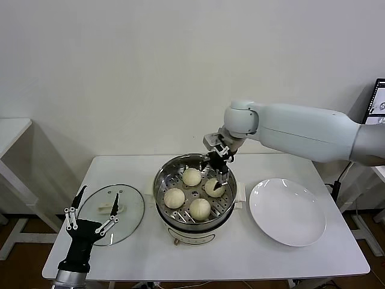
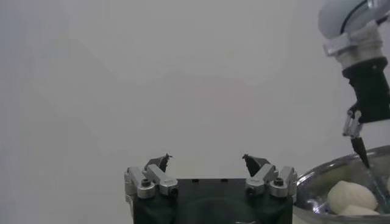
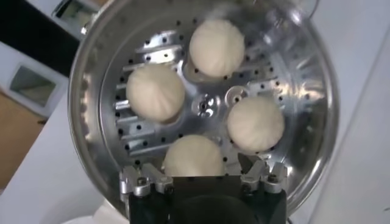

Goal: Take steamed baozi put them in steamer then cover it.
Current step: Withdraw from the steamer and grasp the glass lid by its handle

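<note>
The steel steamer stands mid-table with four cream-white baozi on its perforated tray: one far, one right, one left, one near. My right gripper hangs open inside the steamer's far right side, just above the right baozi. In the right wrist view my right gripper has its jaws spread either side of one baozi without touching it. The glass cover lies flat on the table to the left. My left gripper is open and empty at the cover's near left edge.
A flat white plate lies right of the steamer. The table's front edge runs just below the steamer. The left wrist view shows my left gripper facing the bare wall, with the steamer's rim and my right arm's gripper off to one side.
</note>
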`<state>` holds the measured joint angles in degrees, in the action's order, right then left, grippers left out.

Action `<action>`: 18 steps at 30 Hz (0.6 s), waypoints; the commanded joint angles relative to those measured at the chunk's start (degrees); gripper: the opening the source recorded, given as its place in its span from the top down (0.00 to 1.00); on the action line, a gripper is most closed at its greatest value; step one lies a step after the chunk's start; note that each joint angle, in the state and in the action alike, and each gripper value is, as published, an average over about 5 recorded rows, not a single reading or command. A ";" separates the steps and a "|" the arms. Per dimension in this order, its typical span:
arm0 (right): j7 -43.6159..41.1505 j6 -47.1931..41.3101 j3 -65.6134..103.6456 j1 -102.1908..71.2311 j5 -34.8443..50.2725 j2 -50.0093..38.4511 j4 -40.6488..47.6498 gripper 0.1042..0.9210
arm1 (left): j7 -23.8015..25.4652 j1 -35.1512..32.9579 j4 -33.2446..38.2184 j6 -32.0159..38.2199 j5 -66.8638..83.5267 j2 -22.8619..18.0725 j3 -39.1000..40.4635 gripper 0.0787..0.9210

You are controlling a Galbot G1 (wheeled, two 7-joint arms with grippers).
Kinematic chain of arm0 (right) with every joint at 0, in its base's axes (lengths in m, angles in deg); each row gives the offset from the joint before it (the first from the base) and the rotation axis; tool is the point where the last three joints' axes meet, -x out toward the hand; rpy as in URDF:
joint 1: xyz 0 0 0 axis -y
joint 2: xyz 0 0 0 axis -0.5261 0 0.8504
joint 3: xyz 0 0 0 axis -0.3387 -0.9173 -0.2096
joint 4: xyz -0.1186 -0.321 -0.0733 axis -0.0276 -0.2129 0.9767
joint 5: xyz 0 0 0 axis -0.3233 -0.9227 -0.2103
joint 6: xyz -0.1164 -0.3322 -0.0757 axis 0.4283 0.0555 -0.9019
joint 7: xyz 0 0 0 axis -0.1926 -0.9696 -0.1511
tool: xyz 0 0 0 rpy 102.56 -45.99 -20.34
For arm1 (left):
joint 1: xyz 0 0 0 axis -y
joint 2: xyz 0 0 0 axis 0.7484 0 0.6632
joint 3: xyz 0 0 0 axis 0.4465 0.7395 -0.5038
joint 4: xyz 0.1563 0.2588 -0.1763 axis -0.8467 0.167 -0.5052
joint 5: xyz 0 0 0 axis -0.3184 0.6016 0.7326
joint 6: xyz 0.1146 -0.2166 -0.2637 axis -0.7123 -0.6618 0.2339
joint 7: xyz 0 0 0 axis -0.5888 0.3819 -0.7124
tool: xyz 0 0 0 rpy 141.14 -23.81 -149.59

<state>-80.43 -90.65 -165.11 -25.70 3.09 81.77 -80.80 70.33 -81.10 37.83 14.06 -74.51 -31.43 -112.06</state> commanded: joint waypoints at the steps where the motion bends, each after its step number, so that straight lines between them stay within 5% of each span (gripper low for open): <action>1: 50.13 11.04 13.72 -10.50 6.83 -10.68 -8.30 0.12 | -3.73 4.78 -3.71 -1.44 -12.91 1.37 0.96 0.12; 7: 77.35 16.04 36.49 -33.65 4.44 -13.24 -8.76 0.12 | -6.48 7.64 -6.05 -7.74 -24.33 2.97 1.96 0.12; 18: 79.09 19.45 80.75 -77.19 -1.07 -11.65 -12.05 0.12 | -3.26 9.44 -11.00 -10.21 -39.92 3.67 0.31 0.12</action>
<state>-22.26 -76.32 -121.20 -66.53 4.89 71.19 -89.46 66.28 -73.95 31.71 7.72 -95.84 -28.62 -110.50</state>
